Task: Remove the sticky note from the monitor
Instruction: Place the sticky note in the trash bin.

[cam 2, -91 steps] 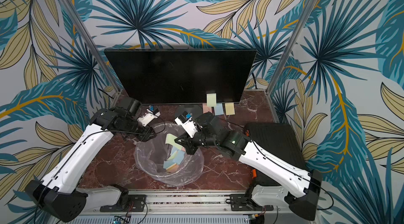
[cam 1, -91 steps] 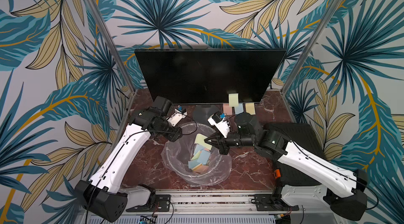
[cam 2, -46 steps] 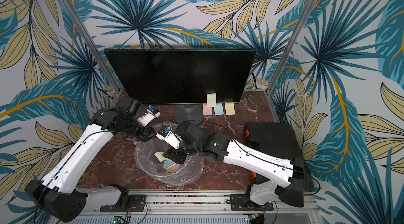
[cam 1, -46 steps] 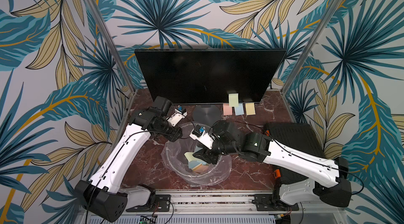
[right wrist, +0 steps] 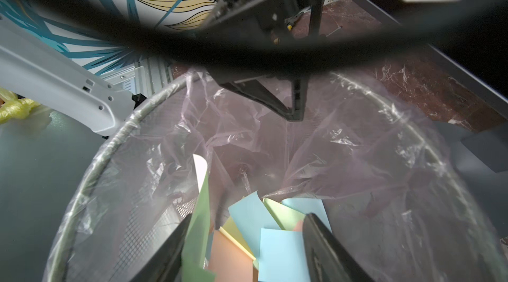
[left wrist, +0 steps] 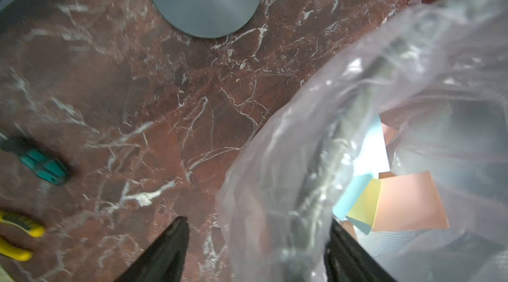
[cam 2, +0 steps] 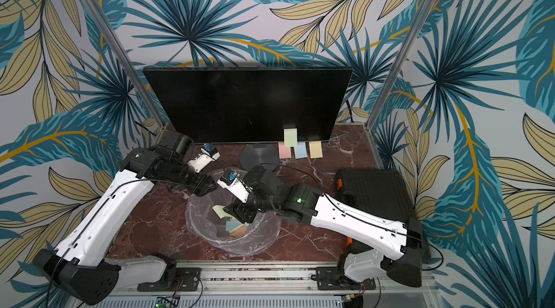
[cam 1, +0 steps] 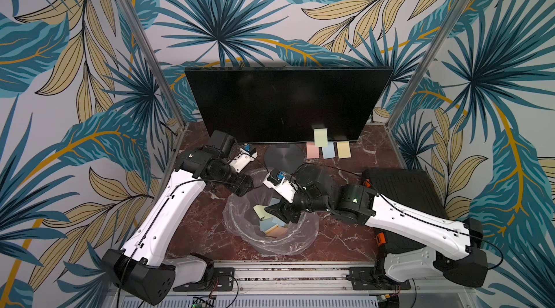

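The black monitor [cam 1: 285,102] stands at the back on its round grey base [cam 1: 283,156]. A pale green sticky note [cam 1: 320,137] is stuck low on the screen, with pink, blue and yellow notes [cam 1: 328,150] along the edge below it. My right gripper [right wrist: 244,228] hangs open inside the lined bin [cam 1: 240,231]. Another green sticky note [right wrist: 198,225] clings to one of its fingers above several dropped notes. My left gripper [left wrist: 258,239] is open, its jaws standing either side of the bin's rim and liner.
A black case [cam 1: 402,189] lies at the right behind my right arm. In the left wrist view a green-handled tool [left wrist: 41,165] and a yellow-handled tool [left wrist: 16,233] lie on the red marble table beside the bin.
My right arm moved a little lower at the bin with the green note and its jaws opened. My left gripper opened off the bin's rim.
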